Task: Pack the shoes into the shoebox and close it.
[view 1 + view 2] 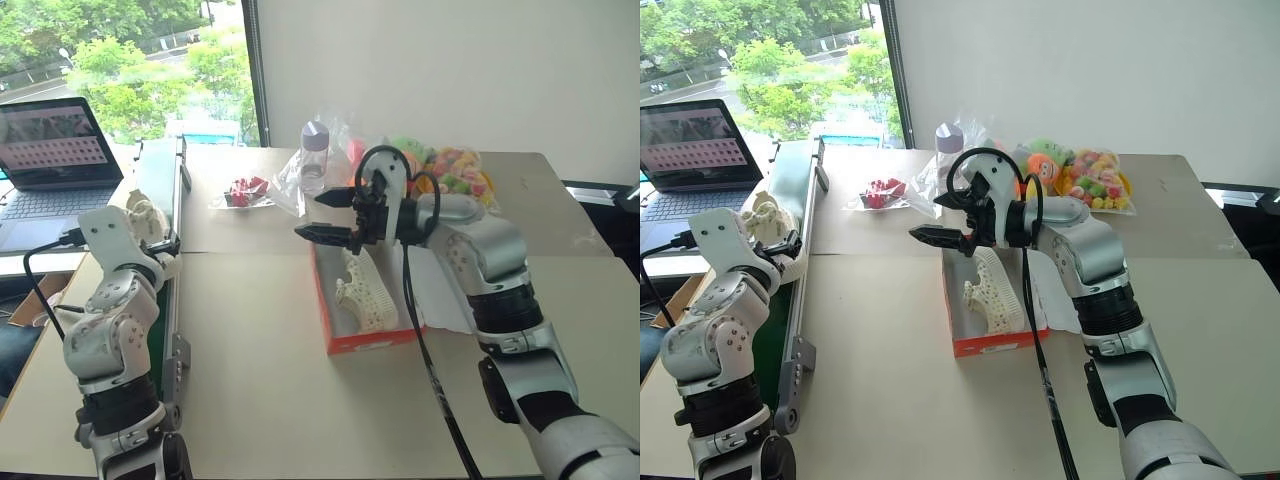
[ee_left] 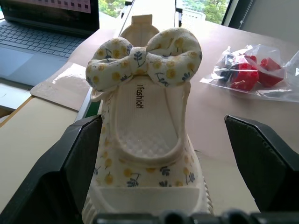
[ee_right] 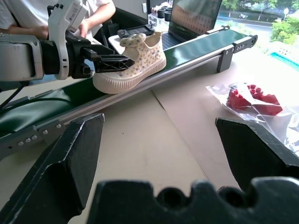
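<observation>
Left claw (image 3: 105, 60) released astride shoe (image 2: 145, 144); right claw (image 1: 335, 215) released, seemingly above shoebox (image 1: 365, 340)

I see a plain white wall (image 1: 450, 70) behind the beige table (image 1: 260, 400), and a window (image 1: 120, 60) at the far left with green trees in daylight. An open laptop (image 1: 50, 150) sits by it, beside a green conveyor belt (image 3: 187, 49) along the table's edge.

The two head eyes looked down and forward over the surface (image 1: 270, 400). Each wrist camera looked closely along its claw; both showed the conveyor shoe (image 2: 145, 140).
</observation>
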Robot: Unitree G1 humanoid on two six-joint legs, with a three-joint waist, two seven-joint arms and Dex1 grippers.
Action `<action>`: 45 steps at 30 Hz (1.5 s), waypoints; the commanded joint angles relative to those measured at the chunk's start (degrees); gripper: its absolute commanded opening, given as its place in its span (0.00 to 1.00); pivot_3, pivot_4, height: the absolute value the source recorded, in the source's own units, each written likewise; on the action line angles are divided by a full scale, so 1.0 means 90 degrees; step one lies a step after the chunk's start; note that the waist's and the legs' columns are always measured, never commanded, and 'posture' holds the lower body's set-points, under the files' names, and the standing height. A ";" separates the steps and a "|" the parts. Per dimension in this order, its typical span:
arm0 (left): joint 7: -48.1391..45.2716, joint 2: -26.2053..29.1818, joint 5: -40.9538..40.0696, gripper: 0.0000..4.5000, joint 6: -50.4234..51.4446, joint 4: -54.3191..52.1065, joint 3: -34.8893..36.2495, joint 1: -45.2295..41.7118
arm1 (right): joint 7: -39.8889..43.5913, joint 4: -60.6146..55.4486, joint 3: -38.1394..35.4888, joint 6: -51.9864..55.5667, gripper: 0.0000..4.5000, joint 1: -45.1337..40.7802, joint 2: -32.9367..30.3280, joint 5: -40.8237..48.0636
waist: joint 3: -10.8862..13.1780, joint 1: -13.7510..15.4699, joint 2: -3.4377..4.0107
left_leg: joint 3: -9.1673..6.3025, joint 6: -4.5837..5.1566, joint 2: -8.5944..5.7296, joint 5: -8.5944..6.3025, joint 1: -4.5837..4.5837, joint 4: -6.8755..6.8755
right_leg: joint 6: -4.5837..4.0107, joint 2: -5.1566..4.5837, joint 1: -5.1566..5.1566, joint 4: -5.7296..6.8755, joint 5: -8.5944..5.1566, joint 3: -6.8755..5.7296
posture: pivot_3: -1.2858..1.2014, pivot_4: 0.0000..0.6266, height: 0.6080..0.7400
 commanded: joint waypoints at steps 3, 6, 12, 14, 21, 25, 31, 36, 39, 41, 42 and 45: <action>0.0102 -0.0016 0.0076 1.00 -0.0132 -0.0031 0.0098 -0.0009 | 0.0015 -0.0222 -0.0121 0.0022 1.00 -0.0116 -0.0073 0.0069 | 0.0000 0.0001 0.0000 | 0.0000 0.0000 0.0000 0.0000 0.0000 0.0000 | 0.0000 -0.0001 0.0000 0.0000 0.0000 0.0000 | 0.52 0.24 1.00; 0.0049 -0.0051 0.0054 1.00 -0.0151 0.0005 0.0071 0.0015 | 0.0016 -0.0233 -0.0109 0.0027 1.00 -0.0115 -0.0083 0.0064 | 0.0000 0.0014 0.0000 | -0.0001 0.0000 0.0000 0.0000 0.0000 0.0000 | 0.0000 -0.0002 0.0001 0.0000 0.0000 -0.0001 | 0.52 0.24 1.00; -0.0082 -0.0151 -0.0001 0.68 -0.0348 0.0043 0.0066 0.0026 | 0.0003 -0.0216 -0.0087 -0.0004 1.00 -0.0129 -0.0112 0.0011 | 0.0000 0.0062 0.0000 | -0.0001 -0.0001 -0.0001 0.0000 0.0000 0.0001 | 0.0000 -0.0005 0.0001 0.0000 0.0000 -0.0003 | 0.52 0.24 1.00; -0.0085 -0.0168 0.0019 0.52 -0.0389 0.0040 0.0067 0.0031 | 0.0007 -0.0228 -0.0080 -0.0001 1.00 -0.0121 -0.0127 0.0004 | 0.0000 0.0071 0.0000 | -0.0002 -0.0001 -0.0001 0.0000 0.0000 0.0001 | 0.0000 -0.0005 0.0001 0.0000 0.0000 -0.0004 | 0.52 0.24 1.00; -0.0125 -0.0231 0.0028 0.01 -0.0475 0.0017 0.0051 0.0043 | 0.0005 -0.0261 -0.0047 -0.0026 1.00 -0.0098 -0.0142 -0.0032 | 0.0000 0.0073 0.0000 | -0.0002 -0.0001 -0.0001 0.0000 -0.0001 0.0001 | 0.0000 -0.0005 0.0001 -0.0001 0.0000 -0.0005 | 0.52 0.24 1.00; -0.0135 -0.0212 0.0083 0.01 -0.0567 0.0004 -0.0016 -0.0012 | -0.0004 -0.0256 -0.0057 -0.0031 1.00 -0.0101 -0.0135 -0.0043 | 0.0000 0.0075 -0.0001 | -0.0002 0.0000 -0.0001 0.0000 -0.0001 0.0000 | 0.0000 -0.0004 0.0001 -0.0001 0.0000 -0.0005 | 0.52 0.24 1.00; -0.0149 -0.0196 -0.0044 0.01 -0.0693 -0.0221 -0.0061 -0.0404 | -0.0061 -0.0230 -0.0123 -0.0028 1.00 -0.0115 -0.0087 -0.0009 | 0.0000 0.0073 -0.0001 | -0.0003 0.0000 0.0000 0.0000 -0.0006 0.0001 | 0.0000 -0.0004 0.0000 -0.0003 0.0000 -0.0006 | 0.52 0.24 1.00; -0.0443 -0.0311 -0.0499 0.01 -0.0785 -0.0469 -0.0313 -0.1260 | -0.0618 0.0027 -0.1009 0.0411 1.00 -0.0420 0.0401 0.0709 | 0.0001 0.0084 -0.0002 | -0.0007 0.0001 -0.0001 0.0000 -0.0017 0.0004 | 0.0001 -0.0004 -0.0001 -0.0005 0.0001 -0.0012 | 0.52 0.24 1.00; -0.0600 -0.0381 -0.0735 0.01 -0.0796 -0.0499 -0.0460 -0.1667 | -0.1486 0.0594 -0.2163 0.0933 1.00 -0.0917 0.0892 0.1611 | 0.0001 0.0079 -0.0002 | -0.0006 0.0010 -0.0002 0.0004 -0.0018 0.0004 | 0.0002 -0.0003 -0.0001 -0.0006 0.0003 -0.0010 | 0.52 0.24 1.00; -0.0653 -0.0569 -0.1005 0.01 -0.0768 -0.0480 -0.0567 -0.2042 | -0.2095 0.1006 -0.2890 0.1152 1.00 -0.1250 0.1153 0.2147 | 0.0001 0.0075 -0.0002 | -0.0006 0.0019 -0.0001 0.0010 -0.0017 0.0003 | 0.0001 -0.0002 -0.0001 -0.0005 0.0003 -0.0010 | 0.52 0.24 1.00; -0.0660 -0.0668 -0.1099 0.01 -0.0750 -0.0464 -0.0621 -0.2185 | -0.2353 0.1169 -0.3161 0.1222 1.00 -0.1379 0.1235 0.2338 | 0.0000 0.0075 -0.0002 | -0.0007 0.0024 -0.0001 0.0013 -0.0018 0.0002 | -0.0002 -0.0002 -0.0002 -0.0007 0.0005 -0.0011 | 0.52 0.24 1.00; -0.0744 -0.0923 -0.1269 0.01 -0.0788 -0.0337 -0.0918 -0.2527 | -0.3043 0.1557 -0.3764 0.1353 1.00 -0.1664 0.1389 0.2793 | 0.0001 0.0067 -0.0002 | -0.0007 0.0036 0.0000 0.0018 -0.0017 0.0001 | -0.0001 -0.0001 0.0000 -0.0007 0.0005 -0.0011 | 0.52 0.24 1.00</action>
